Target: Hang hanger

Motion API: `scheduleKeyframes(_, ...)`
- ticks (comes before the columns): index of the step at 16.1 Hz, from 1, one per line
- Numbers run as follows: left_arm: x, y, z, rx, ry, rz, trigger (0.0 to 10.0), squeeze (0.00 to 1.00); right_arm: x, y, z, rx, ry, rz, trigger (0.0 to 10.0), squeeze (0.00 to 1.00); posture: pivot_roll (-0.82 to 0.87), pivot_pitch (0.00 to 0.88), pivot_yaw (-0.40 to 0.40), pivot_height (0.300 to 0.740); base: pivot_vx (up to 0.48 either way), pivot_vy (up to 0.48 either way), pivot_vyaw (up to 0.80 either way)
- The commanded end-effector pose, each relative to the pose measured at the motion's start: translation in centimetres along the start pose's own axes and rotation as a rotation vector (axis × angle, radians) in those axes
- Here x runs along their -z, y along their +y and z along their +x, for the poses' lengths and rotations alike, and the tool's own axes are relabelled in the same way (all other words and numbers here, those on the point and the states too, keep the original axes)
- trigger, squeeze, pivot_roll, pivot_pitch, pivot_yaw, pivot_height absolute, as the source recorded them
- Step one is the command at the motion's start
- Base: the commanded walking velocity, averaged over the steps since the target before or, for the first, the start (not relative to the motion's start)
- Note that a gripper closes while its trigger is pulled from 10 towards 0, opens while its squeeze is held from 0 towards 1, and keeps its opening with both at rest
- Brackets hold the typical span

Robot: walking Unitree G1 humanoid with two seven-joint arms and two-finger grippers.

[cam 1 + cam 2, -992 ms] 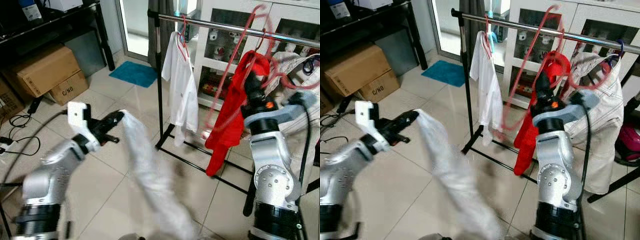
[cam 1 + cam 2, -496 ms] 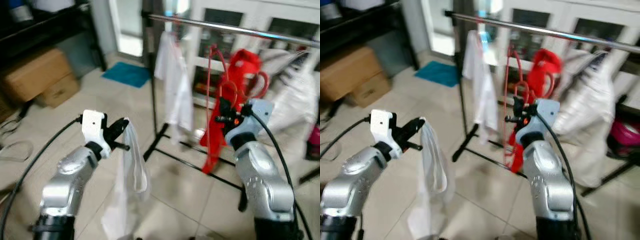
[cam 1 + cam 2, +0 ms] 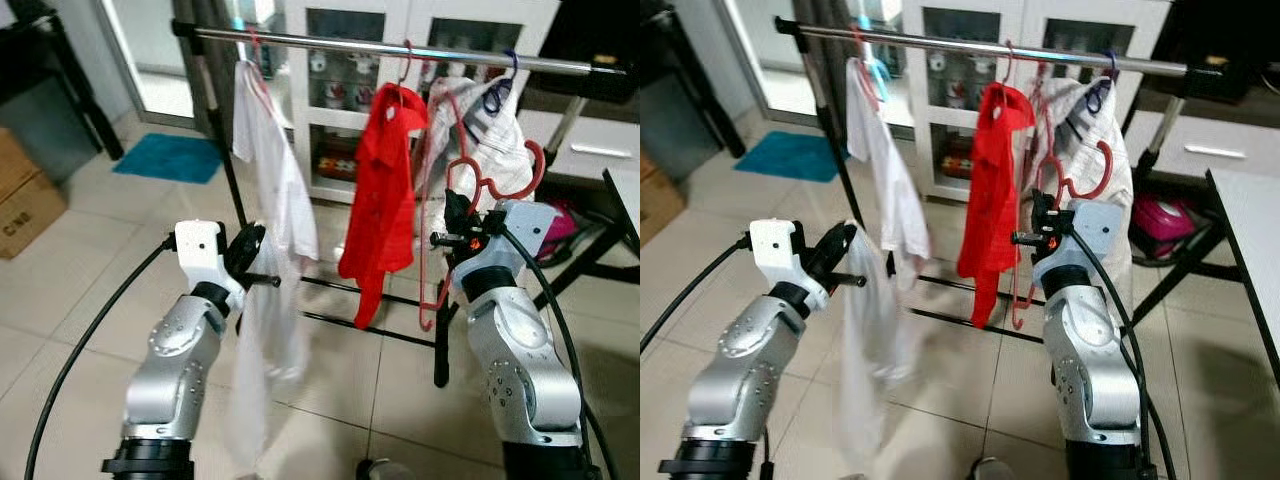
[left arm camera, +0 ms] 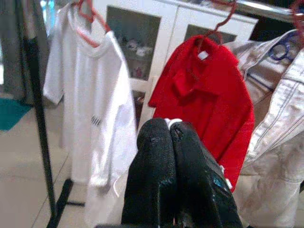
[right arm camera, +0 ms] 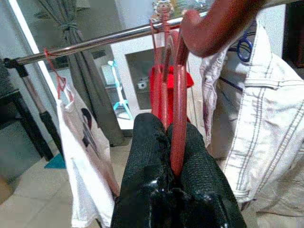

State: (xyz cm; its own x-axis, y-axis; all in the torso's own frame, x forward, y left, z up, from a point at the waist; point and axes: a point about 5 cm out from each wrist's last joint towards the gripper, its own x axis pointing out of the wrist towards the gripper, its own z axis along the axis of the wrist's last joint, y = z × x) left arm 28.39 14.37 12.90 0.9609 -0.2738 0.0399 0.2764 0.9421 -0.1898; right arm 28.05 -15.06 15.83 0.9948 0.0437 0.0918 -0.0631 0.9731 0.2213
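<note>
An empty red hanger (image 3: 488, 186) is pinched in my right gripper (image 3: 456, 207), which is shut on it just below its hook, in front of the clothes rack. Its frame hangs down to about (image 3: 1021, 318). In the right wrist view the red hanger (image 5: 178, 114) runs up between the black fingers (image 5: 147, 142). My left gripper (image 3: 250, 248) is shut on a white garment (image 3: 262, 350) that hangs limp toward the floor. The silver rail (image 3: 330, 41) carries a white T-shirt (image 3: 268, 160), a red shirt (image 3: 385, 190) and a striped white shirt (image 3: 490, 140).
The rack's black post (image 3: 222, 150) and floor bars (image 3: 345, 322) stand close ahead. A white glass-door cabinet (image 3: 350, 90) is behind it. A blue mat (image 3: 170, 158) and a cardboard box (image 3: 20, 195) lie to the left. A white table corner (image 3: 628, 200) is at the right.
The camera has swung right toward the rack. My right gripper has come down from near the rail with the red hanger. The white garment is still swinging.
</note>
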Motion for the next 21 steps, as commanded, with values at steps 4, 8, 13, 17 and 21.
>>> scheduleKeyframes(4,-0.2,-0.6,0.0,0.000,-0.032,-0.010,10.0,0.00,0.5,-0.7,-0.3,0.055,0.026,0.151,10.0,0.00,-0.04,0.000,0.051,0.740,0.000,0.000,-0.60)
scheduleKeyframes(8,-0.3,-0.4,0.5,0.005,-0.034,0.013,10.0,0.00,0.5,-0.7,0.1,0.070,0.027,0.139,10.0,0.00,-0.04,0.000,0.058,0.740,0.000,0.000,-0.24)
scheduleKeyframes(13,0.1,0.7,0.3,0.002,0.084,0.003,10.0,0.00,0.9,-0.7,0.0,0.032,0.060,0.084,10.0,0.00,-0.05,0.000,0.061,0.740,0.000,0.000,-0.77)
scheduleKeyframes(17,-0.5,2.1,0.4,-0.046,0.097,0.144,10.0,0.00,0.7,-1.1,-0.3,0.054,0.068,0.124,10.0,0.00,-0.05,0.000,0.057,0.740,0.000,0.000,-0.78)
scheduleKeyframes(21,-1.4,2.4,0.6,-0.078,-0.002,0.110,10.0,0.00,0.8,-0.7,-0.1,0.036,0.079,0.096,10.0,0.00,-0.05,0.000,0.048,0.740,0.000,0.000,-0.80)
